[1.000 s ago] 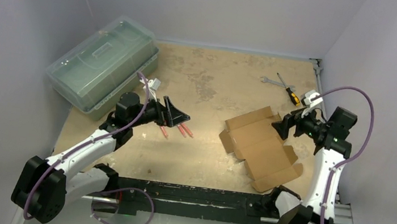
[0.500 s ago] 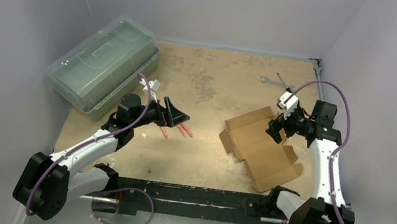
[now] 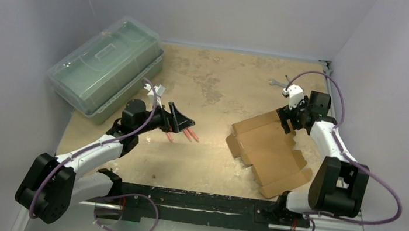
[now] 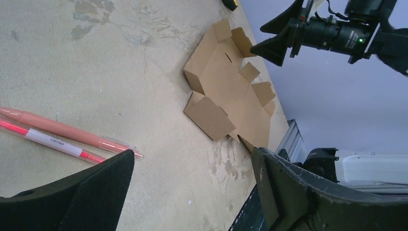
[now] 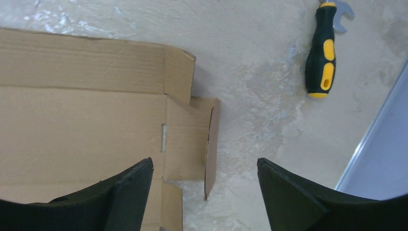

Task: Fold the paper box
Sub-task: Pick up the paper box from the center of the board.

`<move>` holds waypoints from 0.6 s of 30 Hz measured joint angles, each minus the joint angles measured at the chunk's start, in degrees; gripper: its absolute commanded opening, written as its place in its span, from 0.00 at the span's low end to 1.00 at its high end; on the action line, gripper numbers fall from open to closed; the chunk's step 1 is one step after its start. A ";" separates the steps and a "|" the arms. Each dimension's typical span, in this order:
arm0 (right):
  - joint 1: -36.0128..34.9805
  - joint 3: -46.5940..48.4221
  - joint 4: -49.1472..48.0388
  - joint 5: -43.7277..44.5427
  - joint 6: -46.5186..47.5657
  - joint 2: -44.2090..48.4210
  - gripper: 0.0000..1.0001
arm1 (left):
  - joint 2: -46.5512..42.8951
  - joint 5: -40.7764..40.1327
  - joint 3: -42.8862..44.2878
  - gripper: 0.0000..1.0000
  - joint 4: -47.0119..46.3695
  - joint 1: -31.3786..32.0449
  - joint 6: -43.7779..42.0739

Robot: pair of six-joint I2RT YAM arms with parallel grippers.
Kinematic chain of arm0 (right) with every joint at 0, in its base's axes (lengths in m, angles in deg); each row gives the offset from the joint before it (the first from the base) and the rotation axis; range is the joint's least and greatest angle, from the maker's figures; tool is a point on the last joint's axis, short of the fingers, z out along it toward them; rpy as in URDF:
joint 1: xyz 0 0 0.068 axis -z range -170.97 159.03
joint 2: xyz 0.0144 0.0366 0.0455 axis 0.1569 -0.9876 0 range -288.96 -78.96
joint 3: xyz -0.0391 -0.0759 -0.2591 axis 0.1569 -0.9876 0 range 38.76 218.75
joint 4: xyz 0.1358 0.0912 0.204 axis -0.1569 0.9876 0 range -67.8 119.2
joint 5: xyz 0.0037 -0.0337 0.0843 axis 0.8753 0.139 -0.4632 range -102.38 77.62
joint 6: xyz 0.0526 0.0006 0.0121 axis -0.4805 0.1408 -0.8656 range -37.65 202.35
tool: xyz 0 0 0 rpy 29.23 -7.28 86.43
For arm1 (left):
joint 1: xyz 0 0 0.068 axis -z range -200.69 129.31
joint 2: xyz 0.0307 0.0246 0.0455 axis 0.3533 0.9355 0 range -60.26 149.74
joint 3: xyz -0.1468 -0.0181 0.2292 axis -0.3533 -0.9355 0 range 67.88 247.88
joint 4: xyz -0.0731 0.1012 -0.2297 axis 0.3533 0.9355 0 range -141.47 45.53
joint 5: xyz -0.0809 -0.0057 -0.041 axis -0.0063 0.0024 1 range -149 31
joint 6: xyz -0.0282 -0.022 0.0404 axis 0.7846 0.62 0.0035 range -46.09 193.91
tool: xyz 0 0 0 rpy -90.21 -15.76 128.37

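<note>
Paper box (image 3: 268,150) lies flat and unfolded beneath my right pincer (image 5: 204,166), whose jaws are wide apart and empty, lined up over its corner tab, I'd guess to lift it. Left pincer (image 3: 183,119) also spread, empty, above the pens (image 4: 62,137). Screwdriver (image 5: 320,57) sits ahead-right of the right one, out of the way

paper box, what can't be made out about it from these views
- Top external: the right gripper overlaps the far corner of the paper box; whether they touch cannot be told.
- Right wrist: the box runs off the left and bottom edges, and the gripper's own fingers cover its near part.
- Left wrist: the box is small, its creases unclear; the left gripper hides its near tip.
</note>
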 measured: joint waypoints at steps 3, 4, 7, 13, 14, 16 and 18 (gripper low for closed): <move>0.00 1.92 -1.92 1.03 -2.36 -5.18 0.60 | 0.31 0.00 0.00 0.91 -0.07 0.00 0.11; 0.00 2.43 -2.40 1.25 -2.95 -6.49 0.53 | 0.31 0.00 0.00 0.91 -0.09 0.00 0.13; 0.00 3.28 -4.02 2.01 -4.24 -10.10 0.29 | 0.28 -0.02 0.00 0.90 -0.15 0.00 0.15; 0.00 3.43 -5.79 3.76 -4.74 -12.35 0.00 | 0.28 0.00 0.00 0.87 -0.74 0.00 0.17; 0.00 3.50 -5.92 3.89 -4.76 -12.33 0.00 | 0.28 0.04 0.00 0.86 -0.96 0.00 0.17; 0.00 3.96 -6.10 3.72 -4.76 -12.33 0.00 | 0.28 0.44 0.00 0.85 -1.57 0.00 0.22; -0.02 4.92 -5.66 2.51 -4.57 -12.11 0.00 | 0.28 1.07 -0.15 0.85 -2.84 0.00 0.50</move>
